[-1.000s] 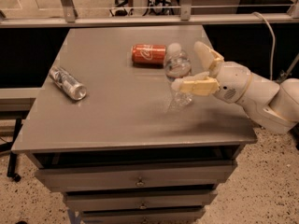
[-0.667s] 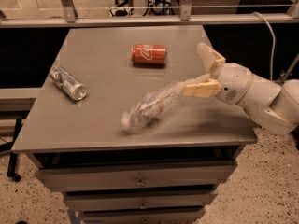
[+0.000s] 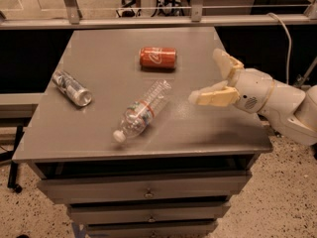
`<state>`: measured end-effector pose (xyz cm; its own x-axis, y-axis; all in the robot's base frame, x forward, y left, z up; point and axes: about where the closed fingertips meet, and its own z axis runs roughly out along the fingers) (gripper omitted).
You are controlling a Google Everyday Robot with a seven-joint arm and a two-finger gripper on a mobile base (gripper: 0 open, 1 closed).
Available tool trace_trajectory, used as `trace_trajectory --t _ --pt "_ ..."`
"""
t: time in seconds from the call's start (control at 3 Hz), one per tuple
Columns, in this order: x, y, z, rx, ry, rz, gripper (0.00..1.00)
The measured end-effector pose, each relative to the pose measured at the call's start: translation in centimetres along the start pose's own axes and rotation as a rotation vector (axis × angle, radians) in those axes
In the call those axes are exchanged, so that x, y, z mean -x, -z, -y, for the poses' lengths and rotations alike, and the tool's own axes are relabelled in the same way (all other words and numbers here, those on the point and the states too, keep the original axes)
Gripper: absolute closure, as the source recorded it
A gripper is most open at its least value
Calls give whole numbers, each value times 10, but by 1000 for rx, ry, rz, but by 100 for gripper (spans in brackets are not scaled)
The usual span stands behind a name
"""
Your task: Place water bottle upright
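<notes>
The water bottle [image 3: 142, 110], clear ribbed plastic with a white cap and a narrow coloured label band, lies on its side near the middle of the grey table [image 3: 99, 53]. Its cap points to the front left. My gripper [image 3: 204, 77] is open and empty, to the right of the bottle and apart from it, above the table's right side. One finger points up and back, the other points left toward the bottle.
A red soda can [image 3: 157, 57] lies on its side behind the bottle. A slim silver can [image 3: 72, 88] lies on its side at the table's left. Drawers are below the tabletop. A metal rail runs behind the table.
The bottle stood upright between my fingers a second ago. It then toppled and rolled left and forward, and now lies on its side. My gripper stays in place, open.
</notes>
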<state>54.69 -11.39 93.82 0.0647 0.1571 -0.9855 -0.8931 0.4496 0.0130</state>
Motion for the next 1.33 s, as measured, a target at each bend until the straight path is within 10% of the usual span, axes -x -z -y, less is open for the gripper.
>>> trace_trajectory --t 0.67,1.33 --pt "-3 13 -1 4 23 -122 0" --pt "-4 -1 -9 100 151 -432 0"
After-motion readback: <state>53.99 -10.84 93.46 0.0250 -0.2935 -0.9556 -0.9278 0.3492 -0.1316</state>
